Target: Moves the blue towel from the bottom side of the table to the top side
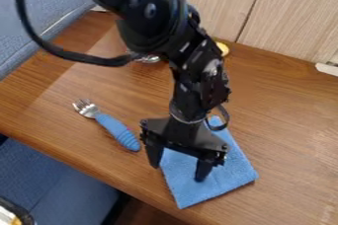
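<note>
Partly beneath my fingers (203, 169), a rectangular blue cloth towel (231, 173) lies on the brown wooden table (284, 120), right of a blue-handled metal fork (118, 131).

claw (178, 168) spread over blue towel (231, 174) | blue-handled fork (117, 129) nearby on wooden table (284, 115) | towel contact hard to tell

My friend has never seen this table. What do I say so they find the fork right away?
Start at the brown wooden table and find the black gripper over the blue towel. Look to the picture's left of them for the fork. The towel is blue too, but it's flat cloth, while the fork has silvery prongs and a chubby, ridged blue handle.
</note>
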